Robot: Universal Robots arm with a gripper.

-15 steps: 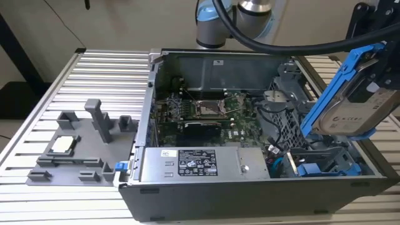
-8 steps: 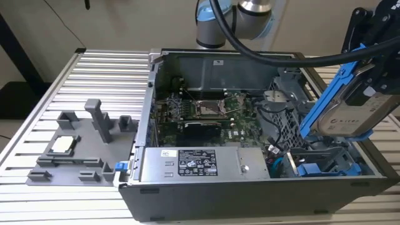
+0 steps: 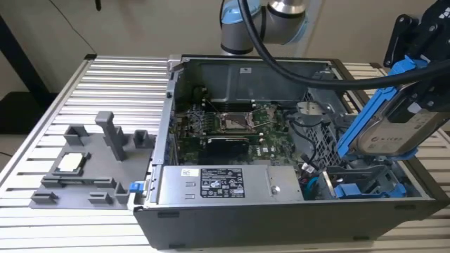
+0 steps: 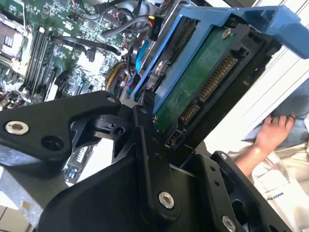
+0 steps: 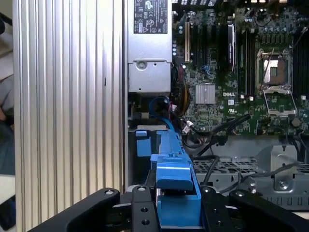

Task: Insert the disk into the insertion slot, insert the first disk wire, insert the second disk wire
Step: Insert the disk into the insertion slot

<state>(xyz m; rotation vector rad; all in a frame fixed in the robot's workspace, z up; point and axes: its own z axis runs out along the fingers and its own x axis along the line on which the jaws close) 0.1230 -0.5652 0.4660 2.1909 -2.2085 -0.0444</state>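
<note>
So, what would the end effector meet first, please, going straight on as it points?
Probably the insertion slot, lying just beyond the disk that the end effector grips; depth is unclear.

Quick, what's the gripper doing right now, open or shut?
Gripper: shut on the disk, held tilted over the computer case.

Arm [image 3: 285, 18]: round silver-grey joint housings with pale blue end caps [image 3: 235, 16]. Thick black cable [image 3: 281, 63] routed from the housings across to the wrist. Black bracket [image 3: 404, 31] at the wrist. Gripper [image 5: 177, 205]: matte black throughout, built from flat angular link plates [image 4: 53, 130] with rounded corners, pinned at pivots. Silver socket-head screws [image 4: 166, 199] set in the plates in the second wrist view, alongside plain dark fastener holes.
</note>
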